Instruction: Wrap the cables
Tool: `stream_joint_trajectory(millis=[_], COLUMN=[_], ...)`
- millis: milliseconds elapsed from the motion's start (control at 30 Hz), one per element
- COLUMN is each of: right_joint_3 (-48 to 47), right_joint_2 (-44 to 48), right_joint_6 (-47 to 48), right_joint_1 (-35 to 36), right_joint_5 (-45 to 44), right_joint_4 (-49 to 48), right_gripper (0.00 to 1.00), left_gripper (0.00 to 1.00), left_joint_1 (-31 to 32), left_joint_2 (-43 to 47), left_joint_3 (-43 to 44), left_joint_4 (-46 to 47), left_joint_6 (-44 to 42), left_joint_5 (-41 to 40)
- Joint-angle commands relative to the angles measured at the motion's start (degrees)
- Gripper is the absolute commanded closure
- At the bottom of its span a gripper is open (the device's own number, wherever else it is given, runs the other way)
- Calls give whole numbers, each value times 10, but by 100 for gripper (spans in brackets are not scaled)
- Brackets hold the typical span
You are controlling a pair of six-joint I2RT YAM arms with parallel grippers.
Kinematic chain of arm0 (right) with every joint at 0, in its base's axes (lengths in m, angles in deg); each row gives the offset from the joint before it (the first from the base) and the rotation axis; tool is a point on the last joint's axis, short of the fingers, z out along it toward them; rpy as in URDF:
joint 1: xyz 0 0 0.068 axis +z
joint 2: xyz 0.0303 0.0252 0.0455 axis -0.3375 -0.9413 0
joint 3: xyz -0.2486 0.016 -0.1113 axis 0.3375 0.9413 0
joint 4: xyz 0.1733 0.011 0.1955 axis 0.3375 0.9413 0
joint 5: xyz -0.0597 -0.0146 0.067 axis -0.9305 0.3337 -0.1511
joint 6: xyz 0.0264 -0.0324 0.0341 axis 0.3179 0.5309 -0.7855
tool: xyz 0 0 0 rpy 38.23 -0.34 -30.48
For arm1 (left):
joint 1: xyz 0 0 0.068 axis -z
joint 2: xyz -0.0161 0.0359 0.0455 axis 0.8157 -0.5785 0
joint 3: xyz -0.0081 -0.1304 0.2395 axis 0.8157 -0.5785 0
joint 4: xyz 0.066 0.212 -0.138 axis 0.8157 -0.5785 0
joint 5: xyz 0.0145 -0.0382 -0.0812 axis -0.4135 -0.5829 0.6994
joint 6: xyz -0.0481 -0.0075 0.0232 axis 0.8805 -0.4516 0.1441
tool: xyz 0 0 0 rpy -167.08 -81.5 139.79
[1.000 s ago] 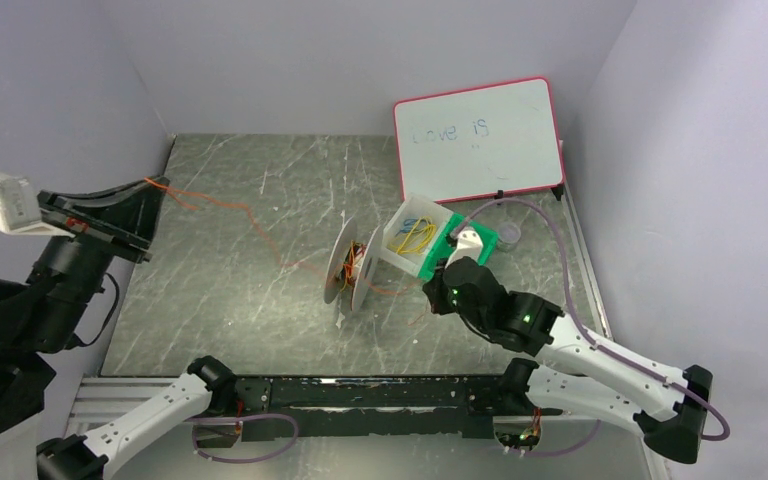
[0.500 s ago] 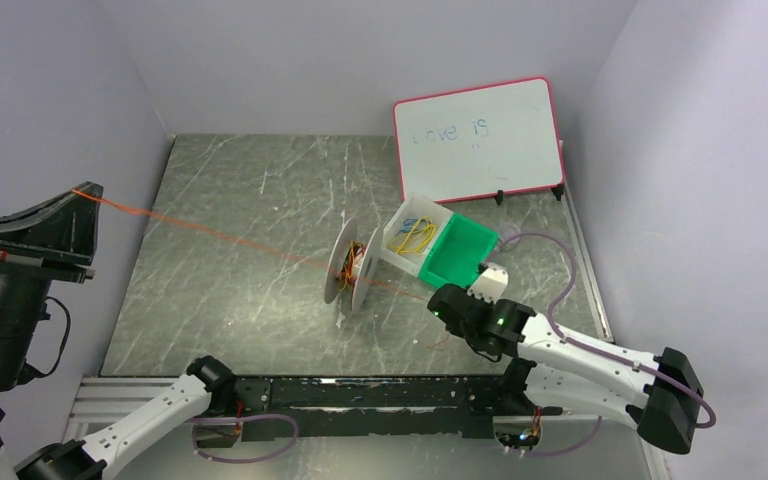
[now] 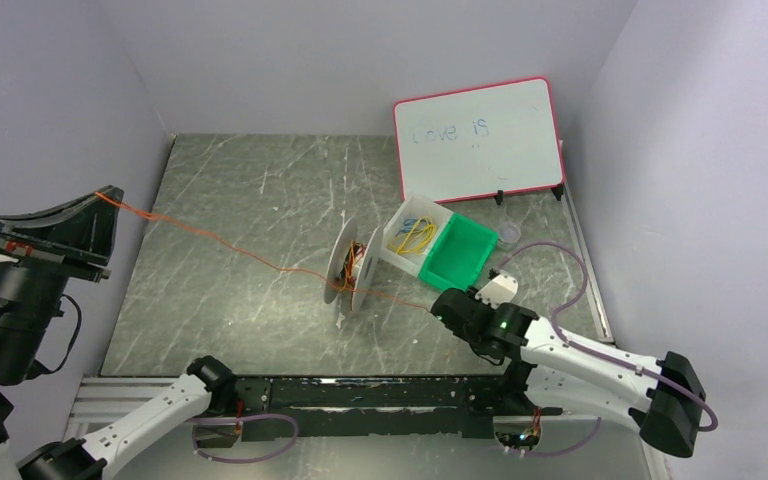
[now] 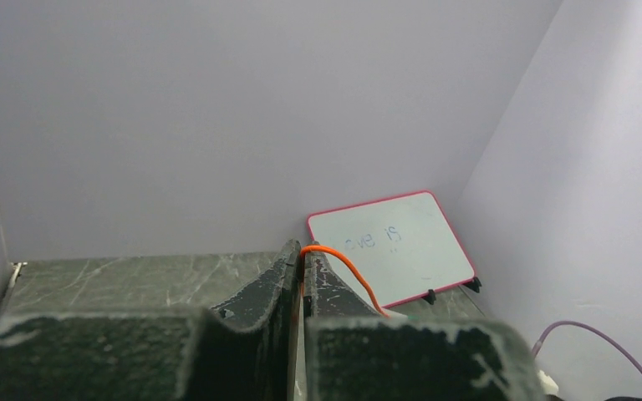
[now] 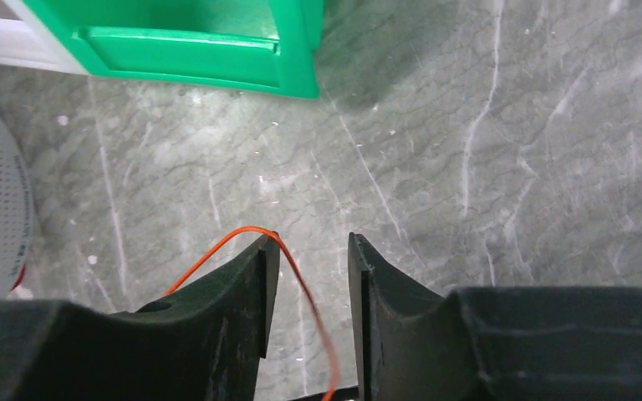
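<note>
Across the counter (image 3: 210, 320) the cable (image 3: 220, 243) runs as one long line. It goes from the left edge, through the spool (image 3: 345, 272) at the centre, and on toward the near right corner. Its long axis lies left to right, slanting slightly toward the near edge. A small tangle of wire sits on the spool's core between the two white discs, but most of the length lies off it, so I judge the wrapping barely begun.

The left hand (image 3: 108, 198), over the left edge, is closed on the cable's end; its fingers nearly meet and the wire comes out between them. The right hand (image 5: 309, 251), low and just right of the spool, is open. The wire drapes over one fingertip and passes through the gap unpinched. The right hand is therefore nearer the spool, and the left is well apart from it.

Just beside the spool on its far right stands a bin (image 3: 465, 262). Its white half holds yellow and blue loops (image 3: 415, 237); the green half is empty.
</note>
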Motion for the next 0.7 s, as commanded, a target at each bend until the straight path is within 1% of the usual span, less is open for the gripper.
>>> stream_joint_trajectory(millis=[0,100,167,267,333,433,500,567,667], right_joint_3=[-4,-24,-39,-44,-45,-52,-59,-72,-92], right_joint_2=[39,65,85,119,144,159,159,156,150], right_joint_6=[52,108,176,281,345,406,440,467,514], right_joint_1=[3,2,3,2,2,2,3,2,2], right_joint_5=[-8,0,22,82,121,178,218,250,323], right_joint_4=[-28,-47,-80,-143,-177,-219,-243,-259,-302], right_gripper=[57,52,49,43,37,30,28,27,27], left_gripper=[93,93,93,93,93,93,93,93,93], left_joint_1=[-2,-2,-2,-2,-2,-2,-2,-2,-2], left_joint_2=[-30,-47,-59,-77,-90,-107,-118,-125,-134], left_joint_3=[-1,-2,-4,-11,-15,-22,-25,-27,-30], left_joint_4=[-19,-29,-38,-53,-65,-79,-87,-93,-101], left_joint_6=[8,12,13,13,13,12,9,7,1], left_joint_5=[39,68,92,120,143,177,192,214,246])
